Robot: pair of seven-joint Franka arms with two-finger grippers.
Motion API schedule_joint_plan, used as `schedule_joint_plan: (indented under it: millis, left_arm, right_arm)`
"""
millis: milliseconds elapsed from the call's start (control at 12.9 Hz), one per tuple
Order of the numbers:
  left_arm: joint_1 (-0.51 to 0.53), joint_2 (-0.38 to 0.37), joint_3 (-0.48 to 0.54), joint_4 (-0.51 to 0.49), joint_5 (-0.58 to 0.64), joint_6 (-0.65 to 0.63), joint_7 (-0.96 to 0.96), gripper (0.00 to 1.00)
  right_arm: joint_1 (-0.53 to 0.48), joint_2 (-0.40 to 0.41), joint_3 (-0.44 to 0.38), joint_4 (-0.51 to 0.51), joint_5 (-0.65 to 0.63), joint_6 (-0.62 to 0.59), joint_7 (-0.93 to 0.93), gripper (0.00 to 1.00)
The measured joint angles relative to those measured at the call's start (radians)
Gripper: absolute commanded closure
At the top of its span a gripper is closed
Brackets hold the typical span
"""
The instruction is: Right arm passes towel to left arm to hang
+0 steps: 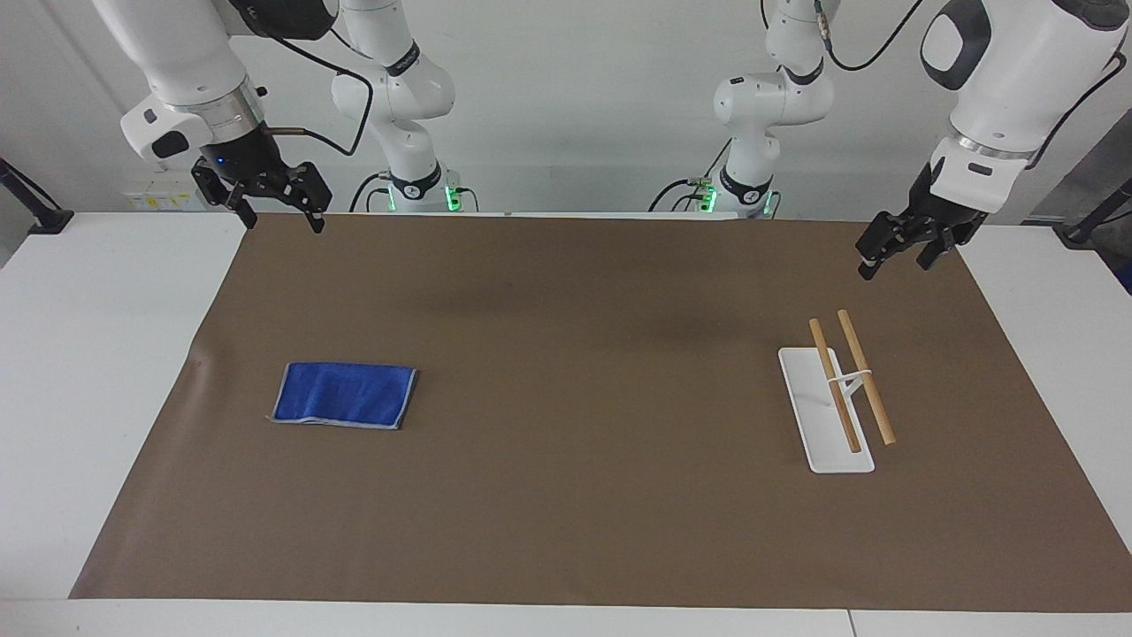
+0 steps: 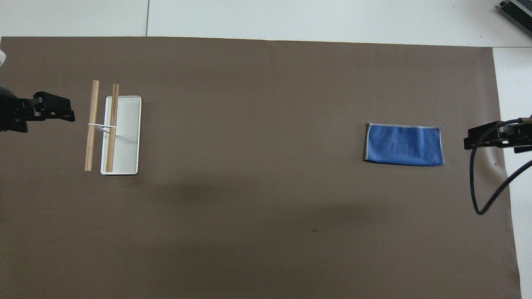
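The blue towel [image 1: 344,395] lies folded flat on the brown mat toward the right arm's end of the table; it also shows in the overhead view [image 2: 404,144]. My right gripper [image 1: 277,218], black, hangs open and empty in the air over the mat's edge nearest the robots, well clear of the towel; in the overhead view [image 2: 471,141] it sits at the frame's edge. My left gripper [image 1: 893,264] hangs open and empty over the mat's corner at the left arm's end; it also shows in the overhead view [image 2: 66,115].
A towel rack with a white base [image 1: 818,433] and two raised wooden bars [image 1: 865,379] stands toward the left arm's end; it also shows in the overhead view [image 2: 126,137]. The brown mat [image 1: 566,495] covers most of the white table. A black cable [image 2: 478,195] loops from the right wrist.
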Motion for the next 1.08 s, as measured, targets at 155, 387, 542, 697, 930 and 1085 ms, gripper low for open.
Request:
schedule_joint_plan:
  millis: [155,387,542,697,930,1085]
  left_arm:
    - [0.000,0.000,0.000,-0.001,0.000,0.000,0.007,0.00]
    - [0.000,0.000,0.000,-0.001,0.000,0.000,0.010,0.00]
    - [0.000,0.000,0.000,-0.001,0.000,0.000,0.011,0.00]
    - [0.000,0.000,0.000,-0.001,0.000,0.000,0.012,0.00]
    - [0.000,0.000,-0.001,-0.002,0.000,0.000,0.013,0.00]
    - [0.000,0.000,-0.001,-0.002,0.000,0.000,0.013,0.00]
  right_arm:
    - [0.000,0.000,0.000,0.000,0.000,0.000,0.000,0.00]
    - [-0.001,-0.003,-0.001,-0.013,0.000,0.004,0.000,0.00]
    - [-0.005,-0.008,-0.002,-0.039,0.000,0.044,0.000,0.00]
    - [-0.006,-0.026,-0.002,-0.111,0.000,0.153,0.000,0.00]
    - [-0.007,-0.043,-0.003,-0.269,0.000,0.333,0.000,0.00]
    - [-0.007,-0.040,-0.003,-0.349,0.000,0.435,0.000,0.00]
